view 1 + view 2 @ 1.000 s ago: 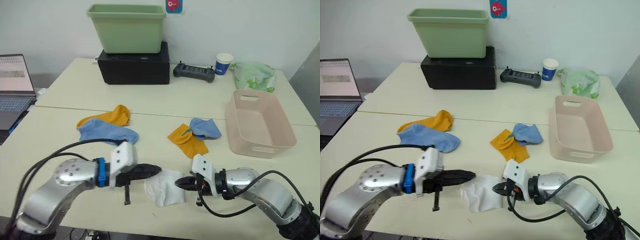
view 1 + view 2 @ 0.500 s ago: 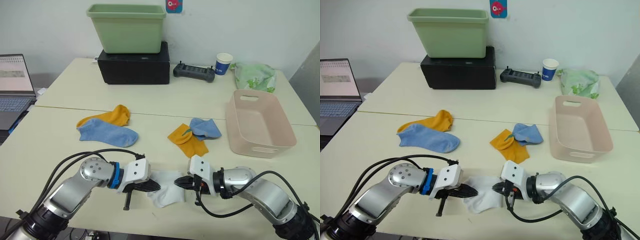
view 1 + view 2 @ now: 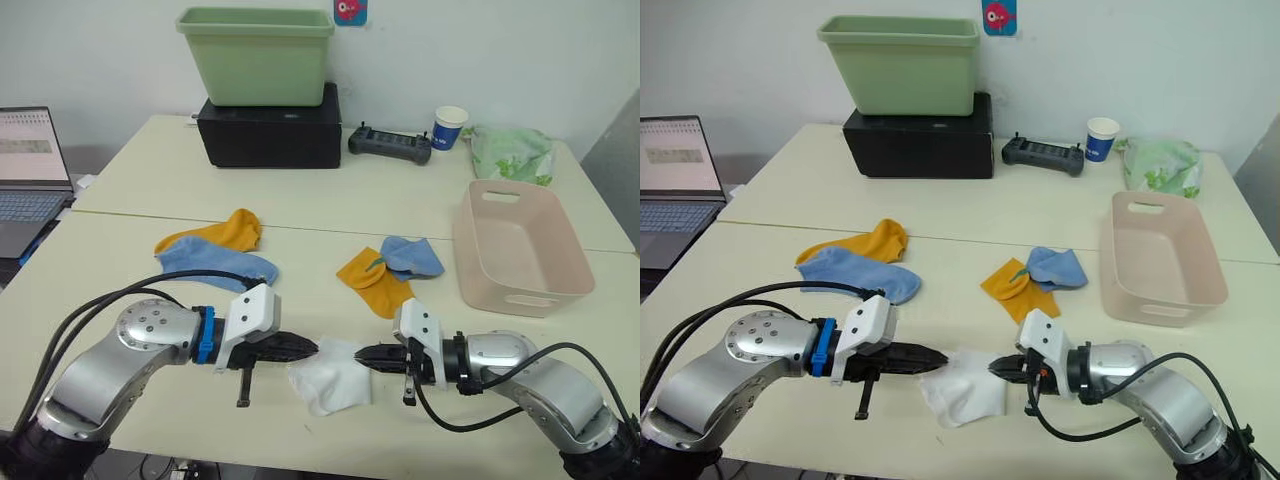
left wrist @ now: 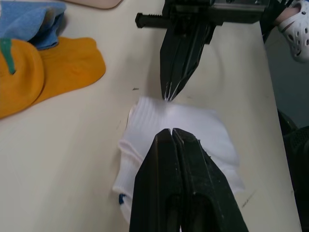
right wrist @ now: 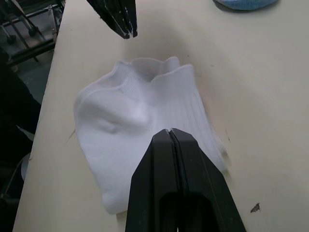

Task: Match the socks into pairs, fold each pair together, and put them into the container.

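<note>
Two white socks [image 3: 330, 375] lie stacked and folded near the table's front edge. My left gripper [image 3: 313, 348] is shut, its tip just off the stack's left side. My right gripper [image 3: 360, 352] is shut too, its tip at the stack's right edge. In the left wrist view the white socks [image 4: 181, 130] lie flat under my shut fingertips [image 4: 164, 140]. A yellow sock [image 3: 225, 232] and a blue sock [image 3: 215, 266] overlap at the left. Another yellow sock [image 3: 372, 280] and blue sock [image 3: 410, 257] overlap in the middle. The pink container [image 3: 520, 297] stands on the right, nothing inside.
At the back, a green tub [image 3: 255, 55] sits on a black box [image 3: 268, 125]. Beside them are a black controller [image 3: 390, 145], a paper cup [image 3: 450, 127] and a pale green bag [image 3: 510, 152]. An open laptop [image 3: 30, 160] stands at the far left.
Both grippers have barely moved and are still close to the white socks. The socks now lie flat between the two tips.
</note>
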### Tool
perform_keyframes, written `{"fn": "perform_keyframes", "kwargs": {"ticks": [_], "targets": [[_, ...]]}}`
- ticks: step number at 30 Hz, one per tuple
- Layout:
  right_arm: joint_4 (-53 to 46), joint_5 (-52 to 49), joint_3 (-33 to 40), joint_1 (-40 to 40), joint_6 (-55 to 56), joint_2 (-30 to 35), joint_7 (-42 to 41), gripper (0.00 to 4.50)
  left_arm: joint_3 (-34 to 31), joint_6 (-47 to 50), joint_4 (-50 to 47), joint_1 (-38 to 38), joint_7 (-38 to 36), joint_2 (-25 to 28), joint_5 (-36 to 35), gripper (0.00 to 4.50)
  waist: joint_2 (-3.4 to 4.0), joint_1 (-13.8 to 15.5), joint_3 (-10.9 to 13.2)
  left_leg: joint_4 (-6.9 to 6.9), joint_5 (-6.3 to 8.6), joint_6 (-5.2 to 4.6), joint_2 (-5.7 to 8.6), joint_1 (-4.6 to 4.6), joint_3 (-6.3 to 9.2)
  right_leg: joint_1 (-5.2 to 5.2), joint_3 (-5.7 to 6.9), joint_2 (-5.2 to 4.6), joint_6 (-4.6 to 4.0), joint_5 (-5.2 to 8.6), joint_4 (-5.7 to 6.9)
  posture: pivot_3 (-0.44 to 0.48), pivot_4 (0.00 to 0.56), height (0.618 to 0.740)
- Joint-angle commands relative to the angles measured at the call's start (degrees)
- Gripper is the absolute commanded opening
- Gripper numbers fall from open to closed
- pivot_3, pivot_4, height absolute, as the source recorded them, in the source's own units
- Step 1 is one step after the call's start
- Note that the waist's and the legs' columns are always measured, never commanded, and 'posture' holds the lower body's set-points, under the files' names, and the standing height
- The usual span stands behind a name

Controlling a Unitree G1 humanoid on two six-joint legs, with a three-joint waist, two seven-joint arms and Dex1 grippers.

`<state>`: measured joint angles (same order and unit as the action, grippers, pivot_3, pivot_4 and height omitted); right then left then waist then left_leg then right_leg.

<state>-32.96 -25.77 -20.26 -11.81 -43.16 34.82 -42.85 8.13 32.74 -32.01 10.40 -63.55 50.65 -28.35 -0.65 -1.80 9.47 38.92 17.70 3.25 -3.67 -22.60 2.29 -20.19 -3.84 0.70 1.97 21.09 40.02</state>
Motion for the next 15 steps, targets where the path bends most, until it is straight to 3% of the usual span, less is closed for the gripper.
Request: {"fn": "perform_keyframes", "kwargs": {"ticks": [1,9,13,15], "targets": [[2.46,4.15,-3.40,-2.13,1.44,-2.06,1.96,0.02,6.76,-3.87,1.12,-0.14,-0.56,-0.45,6.38,0.00,0.01,-0.11,0.00,-0.01,-0.01,0.01,0.00,0.03,-0.05,-0.01,-0.01,0.01,0.00,0.00,0.02,0.000,0.150,0.720],[5.58,9.53,-3.63,-1.57,2.90,-0.42,1.94,0.02,10.42,-9.14,8.44,-3.29,0.10,0.03,14.13,0.00,0.02,0.15,-0.01,0.00,-0.01,0.02,0.00,0.01,-0.06,-0.05,0.03,0.00,0.00,0.00,0.00,0.000,0.150,0.720],[4.41,8.38,-0.05,0.36,3.40,1.53,1.04,0.02,7.95,-10.16,8.10,-4.58,0.27,-0.21,13.02,0.00,0.02,0.16,-0.01,0.00,0.01,-0.03,0.00,0.04,-0.04,0.01,0.01,-0.02,0.00,0.00,0.01,0.000,0.150,0.720],[2.46,6.16,2.84,1.91,2.92,2.07,0.51,0.02,4.22,-6.91,5.83,-4.05,1.42,-2.00,7.85,0.00,0.02,0.17,-0.01,0.00,0.02,-0.04,0.00,0.03,-0.04,0.00,0.01,-0.02,0.00,0.00,0.01,0.000,0.150,0.720]]}}
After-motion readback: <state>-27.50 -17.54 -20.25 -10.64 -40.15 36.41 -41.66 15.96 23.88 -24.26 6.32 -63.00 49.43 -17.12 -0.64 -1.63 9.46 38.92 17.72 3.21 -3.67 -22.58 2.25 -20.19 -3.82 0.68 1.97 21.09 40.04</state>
